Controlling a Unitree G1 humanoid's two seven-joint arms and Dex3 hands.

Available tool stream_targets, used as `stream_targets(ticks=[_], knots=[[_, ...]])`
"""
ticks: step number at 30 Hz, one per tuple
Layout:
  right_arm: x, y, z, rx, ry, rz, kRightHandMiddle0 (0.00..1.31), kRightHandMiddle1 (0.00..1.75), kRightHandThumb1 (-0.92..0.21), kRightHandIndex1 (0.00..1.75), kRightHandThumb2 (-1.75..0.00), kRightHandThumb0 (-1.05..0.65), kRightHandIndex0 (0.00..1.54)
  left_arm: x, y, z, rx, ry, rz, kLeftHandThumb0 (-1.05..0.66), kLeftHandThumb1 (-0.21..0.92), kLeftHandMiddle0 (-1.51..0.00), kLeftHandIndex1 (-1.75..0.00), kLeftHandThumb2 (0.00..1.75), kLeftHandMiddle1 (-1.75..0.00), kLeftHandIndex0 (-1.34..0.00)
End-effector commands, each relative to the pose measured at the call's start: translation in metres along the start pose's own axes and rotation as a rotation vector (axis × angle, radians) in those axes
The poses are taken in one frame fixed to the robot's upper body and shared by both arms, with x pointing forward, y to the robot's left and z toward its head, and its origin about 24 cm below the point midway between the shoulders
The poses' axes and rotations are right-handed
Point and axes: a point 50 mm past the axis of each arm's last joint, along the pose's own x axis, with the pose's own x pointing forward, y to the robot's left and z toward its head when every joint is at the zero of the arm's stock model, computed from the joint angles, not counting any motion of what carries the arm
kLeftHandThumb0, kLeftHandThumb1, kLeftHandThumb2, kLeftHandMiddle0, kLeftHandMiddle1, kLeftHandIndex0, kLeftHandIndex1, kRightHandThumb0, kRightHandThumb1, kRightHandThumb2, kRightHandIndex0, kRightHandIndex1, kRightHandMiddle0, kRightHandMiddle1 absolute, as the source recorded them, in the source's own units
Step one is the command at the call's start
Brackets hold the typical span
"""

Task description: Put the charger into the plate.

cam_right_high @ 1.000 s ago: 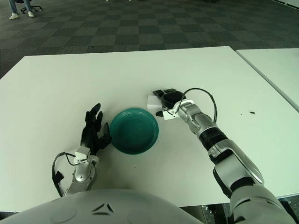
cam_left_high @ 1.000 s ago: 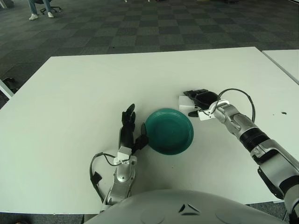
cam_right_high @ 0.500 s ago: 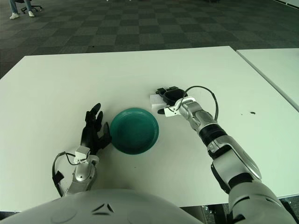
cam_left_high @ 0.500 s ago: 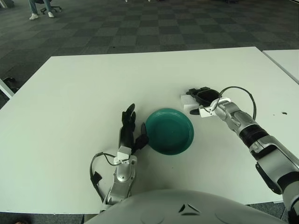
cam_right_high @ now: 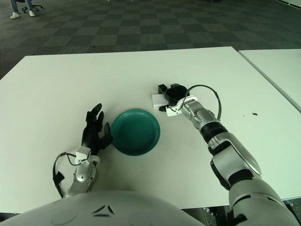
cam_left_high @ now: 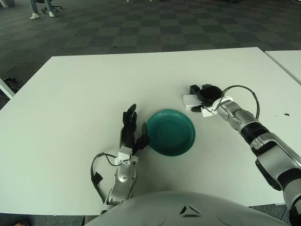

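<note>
A teal plate [cam_left_high: 170, 132] lies empty on the white table [cam_left_high: 75, 94], near its middle. The charger [cam_left_high: 189, 100] is a small white block just beyond the plate's right rim, resting on the table. My right hand [cam_left_high: 196, 98] is on it, with dark fingers curled over its far side and the thumb at its near side. My left hand [cam_left_high: 131, 129] stands upright at the plate's left rim, fingers spread and holding nothing.
A second white table [cam_left_high: 288, 60] adjoins on the right across a narrow gap. A small dark mark [cam_left_high: 285, 114] lies on the table to the right. A grey checkered carpet lies beyond the far edge, with a person's feet [cam_left_high: 41, 15] at the far left.
My right hand and the charger have shifted together a little farther from me and to the right. The left hand and the plate have not moved.
</note>
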Motion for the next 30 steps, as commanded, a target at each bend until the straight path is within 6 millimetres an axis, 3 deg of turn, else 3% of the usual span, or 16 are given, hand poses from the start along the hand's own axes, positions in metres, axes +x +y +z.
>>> stream_targets(ticks=[1, 8, 14, 17, 19, 25, 30], knots=[[-0.001, 0.009, 0.002, -0.042, -0.007, 0.017, 0.63, 1.75, -0.92, 1.75, -0.64, -0.49, 0.85, 0.001, -0.009, -0.002, -0.036, 0.024, 0.020, -0.86, 0.92, -0.27, -0.75, 0.99, 0.00, 0.00], [-0.001, 0.012, 0.001, -0.051, -0.005, -0.007, 0.74, 1.75, -0.92, 1.75, -0.63, -0.46, 1.01, -0.001, -0.004, -0.002, -0.012, 0.013, 0.038, -0.86, 0.92, -0.30, -0.78, 0.99, -0.01, 0.00], [-0.001, 0.008, -0.004, -0.053, -0.014, -0.034, 0.74, 1.75, -0.91, 1.75, -0.59, -0.44, 1.07, -0.002, -0.002, -0.002, -0.009, 0.007, 0.052, -0.86, 0.92, -0.32, -0.78, 1.00, -0.02, 0.00], [0.000, 0.002, -0.007, -0.069, -0.018, -0.060, 0.54, 1.75, -0.66, 1.75, -0.89, -0.43, 1.09, -0.002, -0.002, -0.002, -0.009, 0.010, 0.062, -0.87, 0.92, -0.32, -0.77, 1.00, -0.01, 0.00], [0.000, -0.002, -0.009, -0.067, -0.017, -0.077, 0.50, 1.75, -0.60, 1.75, -0.96, -0.42, 1.09, -0.002, -0.002, -0.002, -0.010, 0.014, 0.065, -0.87, 0.92, -0.31, -0.76, 1.00, -0.01, 0.00], [0.003, -0.042, -0.013, -0.059, -0.066, -0.151, 0.46, 1.75, -0.53, 1.75, -1.05, -0.42, 1.10, -0.003, -0.003, -0.003, -0.025, 0.029, 0.058, -0.86, 0.92, -0.31, -0.76, 0.99, -0.01, 0.00], [0.002, -0.057, -0.003, -0.044, -0.100, -0.217, 0.48, 1.75, -0.50, 1.75, -1.09, -0.43, 1.12, -0.002, -0.004, -0.003, -0.056, 0.034, 0.051, -0.85, 0.92, -0.32, -0.80, 0.98, -0.01, 0.00]])
